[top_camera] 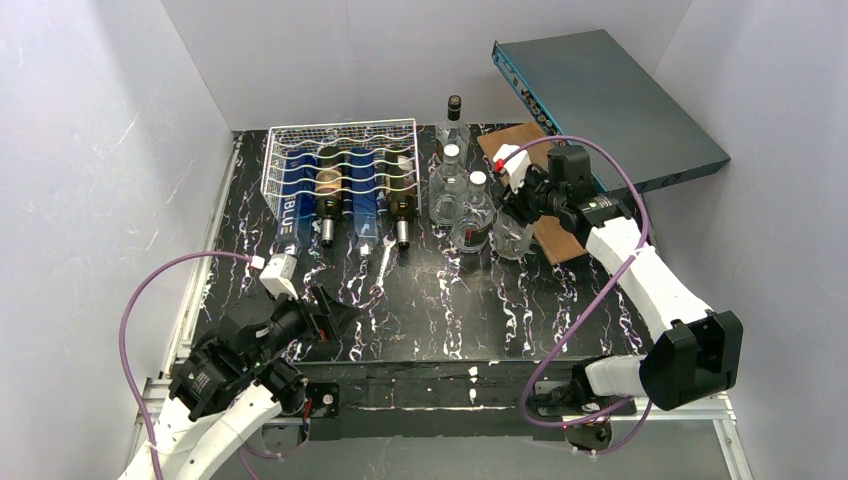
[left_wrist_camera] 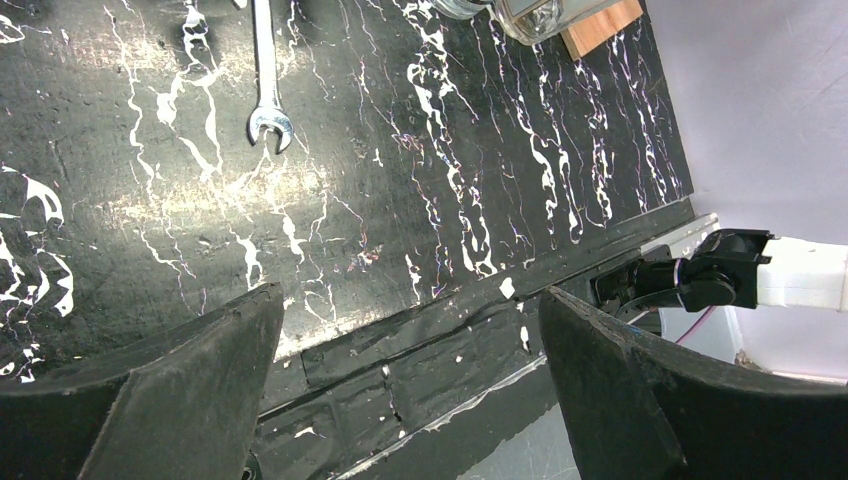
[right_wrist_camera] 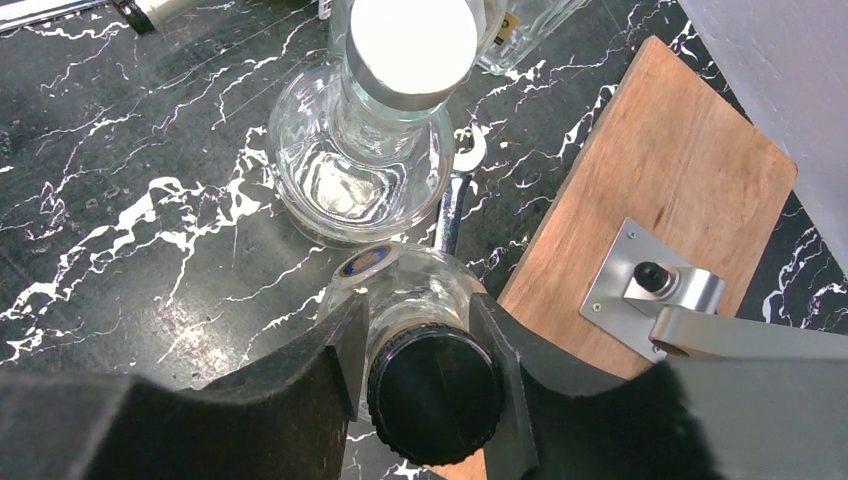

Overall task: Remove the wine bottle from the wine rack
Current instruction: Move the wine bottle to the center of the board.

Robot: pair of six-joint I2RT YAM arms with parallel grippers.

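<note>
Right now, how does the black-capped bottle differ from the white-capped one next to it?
The black-capped bottle has the right gripper closed on its neck; the white-capped bottle stands free. The black-capped bottle's lid is plain black; the white-capped bottle's is white with a silver rim. Both are clear glass, upright on the table.

Bright even overhead light, glare patches on glossy tabletop (left_wrist_camera: 200,190), sharp frames

Front-centre of table (top_camera: 450,310): open, free passage. Wine rack (top_camera: 340,128) at back left; bottle necks (top_camera: 327,228) jut forward from it, tightly spaced. Clear bottles (top_camera: 450,190) bunched just right of rack, narrow gap. Right flank blocked by wooden board (right_wrist_camera: 650,170) and right claw (right_wrist_camera: 420,310) clamped on black-capped bottle (right_wrist_camera: 435,395).
</note>
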